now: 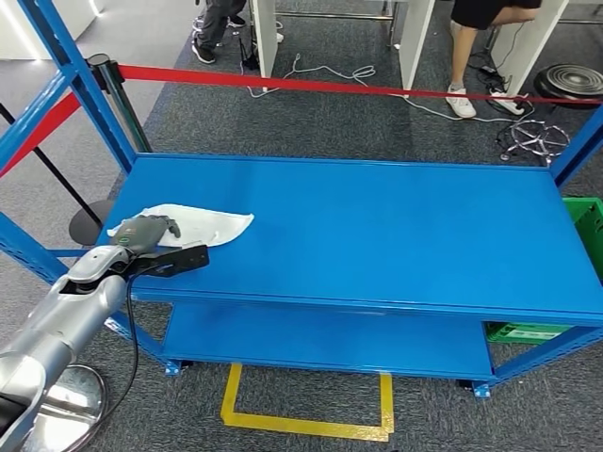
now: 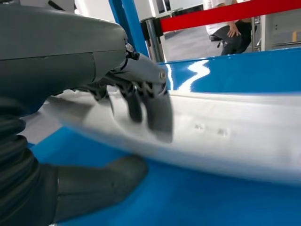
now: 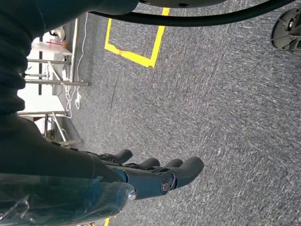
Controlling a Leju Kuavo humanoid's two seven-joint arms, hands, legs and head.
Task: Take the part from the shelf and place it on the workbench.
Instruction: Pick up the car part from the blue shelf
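Note:
The part (image 1: 206,224) is a flat white panel lying at the left end of the blue shelf top (image 1: 369,235). My left hand (image 1: 146,233) lies on the part's left end. In the left wrist view its dark fingers (image 2: 156,113) curl down onto the top of the white part (image 2: 227,136), and the thumb (image 2: 106,183) lies low on the blue surface along the part's near edge. Whether the thumb touches the part is unclear. My right hand (image 3: 156,176) hangs over grey carpet, fingers loosely extended, holding nothing.
A red barrier tape (image 1: 341,87) runs behind the shelf, with people's legs (image 1: 465,56) and cables beyond it. Blue uprights (image 1: 78,80) stand at the left corner. A green crate (image 1: 587,226) sits at the right end. A yellow floor marking (image 1: 305,414) lies below the lower shelf (image 1: 327,344).

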